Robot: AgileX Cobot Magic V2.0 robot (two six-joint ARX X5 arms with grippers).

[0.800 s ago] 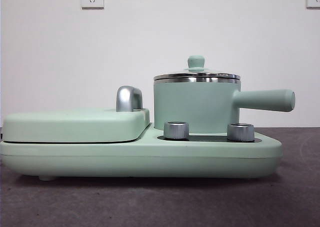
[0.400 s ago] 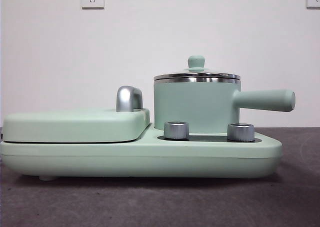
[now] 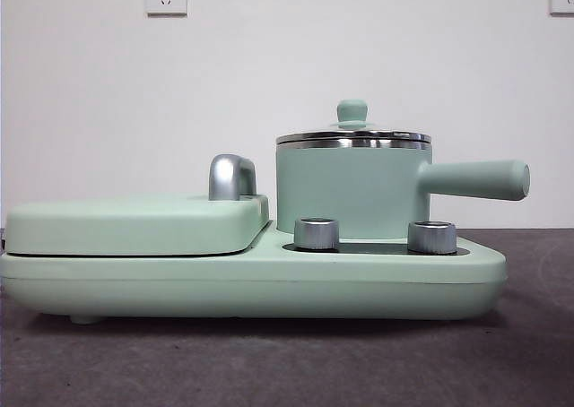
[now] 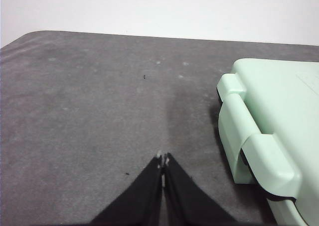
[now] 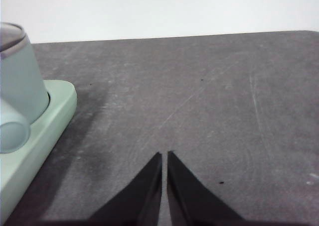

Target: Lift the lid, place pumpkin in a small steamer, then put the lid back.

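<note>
The small steamer (image 3: 350, 192), a mint-green pot with a long side handle (image 3: 475, 179), stands on the right half of the cooker base (image 3: 251, 286). Its lid (image 3: 352, 135) sits shut on the steel rim, mint knob on top. The pumpkin is out of view. My left gripper (image 4: 163, 160) is shut and empty over bare grey table beside the cooker's griddle end (image 4: 269, 131). My right gripper (image 5: 164, 156) is also shut and empty, hovering over the table beside the steamer (image 5: 17, 81). Neither arm shows in the front view.
A wide flat griddle cover (image 3: 134, 225) with a chrome handle (image 3: 230, 177) fills the cooker's left half. Two chrome dials (image 3: 317, 233) sit in front of the steamer. Grey table (image 5: 199, 101) stretches on both sides of the cooker; a white wall stands behind.
</note>
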